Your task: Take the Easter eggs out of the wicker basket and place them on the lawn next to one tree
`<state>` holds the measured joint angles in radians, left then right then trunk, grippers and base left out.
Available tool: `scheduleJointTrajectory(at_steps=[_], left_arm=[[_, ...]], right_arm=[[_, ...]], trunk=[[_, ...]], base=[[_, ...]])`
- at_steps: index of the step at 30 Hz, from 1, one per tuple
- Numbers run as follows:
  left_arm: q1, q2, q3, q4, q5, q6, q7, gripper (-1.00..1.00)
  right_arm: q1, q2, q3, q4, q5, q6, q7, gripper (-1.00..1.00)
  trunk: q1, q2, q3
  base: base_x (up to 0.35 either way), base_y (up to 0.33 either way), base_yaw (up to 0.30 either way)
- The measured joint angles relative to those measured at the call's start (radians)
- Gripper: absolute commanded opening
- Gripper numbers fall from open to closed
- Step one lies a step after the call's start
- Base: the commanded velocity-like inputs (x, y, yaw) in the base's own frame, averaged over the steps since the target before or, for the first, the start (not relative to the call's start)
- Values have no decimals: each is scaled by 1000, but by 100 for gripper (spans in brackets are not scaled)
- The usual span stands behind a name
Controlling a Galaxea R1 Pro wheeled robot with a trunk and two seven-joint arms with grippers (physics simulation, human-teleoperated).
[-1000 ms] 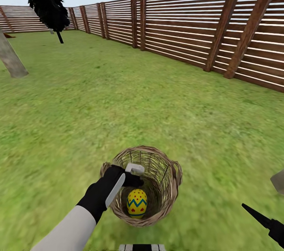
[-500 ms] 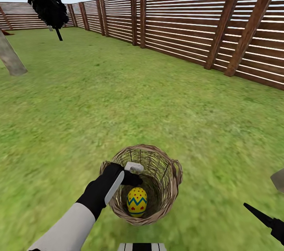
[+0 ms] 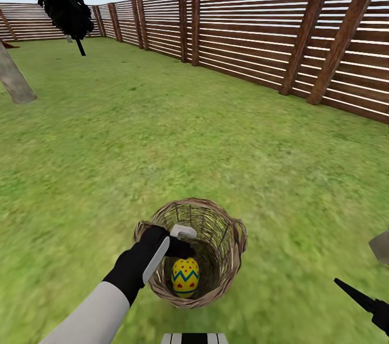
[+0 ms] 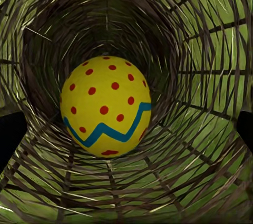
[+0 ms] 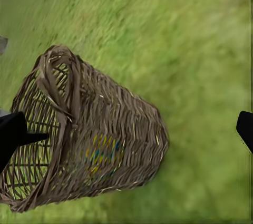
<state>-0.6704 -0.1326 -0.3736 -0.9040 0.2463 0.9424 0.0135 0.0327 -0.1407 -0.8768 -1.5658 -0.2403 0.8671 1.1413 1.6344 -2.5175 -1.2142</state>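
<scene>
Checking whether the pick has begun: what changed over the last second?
The camera tilted slightly. The left gripper dipped a little deeper into the wicker basket, toward the Easter egg; nothing is grasped yet. The egg, the basket and the right gripper stayed put.

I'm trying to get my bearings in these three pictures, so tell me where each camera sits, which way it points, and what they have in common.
Head view: from the robot's head, forward and down over the green grass lawn to the brown slatted fence; left arm over the round brown wicker basket.
Left wrist view: looks down inside the basket at the yellow egg with red dots and a blue zigzag; dark fingertips at the edges.
Right wrist view: looks at the basket's outer side on the grass.
Shared: basket in all three; egg in head and left wrist views.
</scene>
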Motion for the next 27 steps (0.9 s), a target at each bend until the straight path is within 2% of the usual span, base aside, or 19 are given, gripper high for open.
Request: scheduleJointTrajectory(at_steps=[4,5,6,27], left_arm=[[3,0,0,-3,0,23,0,100],[3,0,0,-3,-1,70,0,100],[3,1,0,-3,-1,73,1,100],[4,1,1,-3,-2,74,2,100]], right_arm=[[0,-1,0,0,0,0,1,100],[1,-1,0,0,0,0,1,100],[1,-1,0,0,0,0,1,100],[1,0,0,0,0,0,1,100]], trunk=[[0,0,0],[0,0,0],[0,0,0],[0,0,0]], base=[[0,-83,0],[0,-28,0],[0,-18,0],[0,-108,0]])
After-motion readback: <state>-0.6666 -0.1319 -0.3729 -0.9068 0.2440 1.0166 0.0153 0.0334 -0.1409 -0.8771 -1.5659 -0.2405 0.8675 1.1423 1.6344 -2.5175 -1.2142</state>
